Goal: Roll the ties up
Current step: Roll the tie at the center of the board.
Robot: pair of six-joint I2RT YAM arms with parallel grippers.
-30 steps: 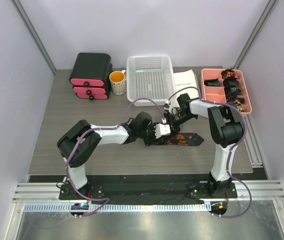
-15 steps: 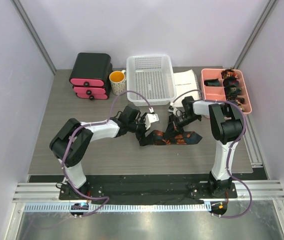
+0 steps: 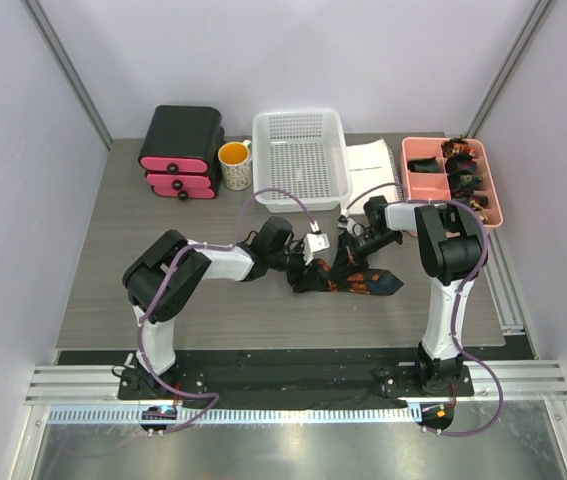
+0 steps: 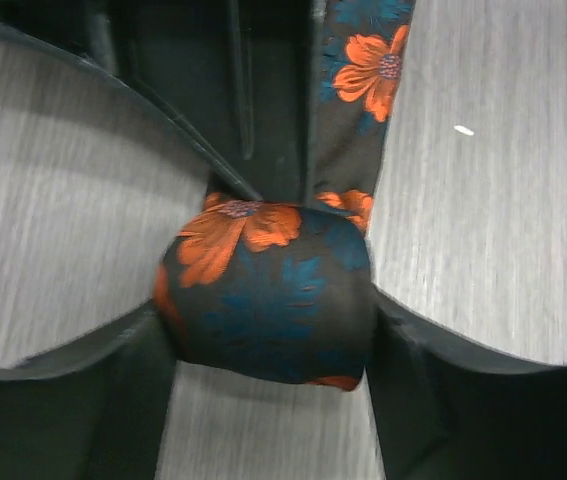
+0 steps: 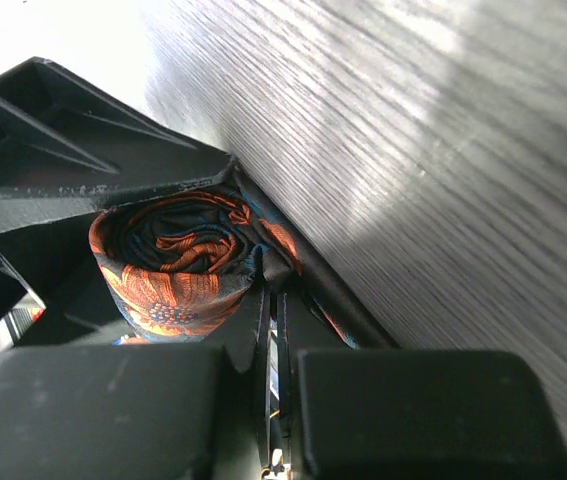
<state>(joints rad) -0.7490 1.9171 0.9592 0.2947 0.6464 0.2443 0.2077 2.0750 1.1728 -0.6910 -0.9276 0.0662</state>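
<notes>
Left claw (image 4: pixel 273 335) is back on the tie (image 3: pixel 368 282) after lifting away, jaws wide, half a second ago. Its fingers are now closing around the small coil at the tie's left end, mid-surface (image 3: pixel 113 230). Right claw (image 5: pixel 275 335) has snapped closed and pinches the strip just beside the coil, holding it low. The rest lies flat and unrolled to the right. Likely a regrip between turns; most of the length is rolled up.
</notes>
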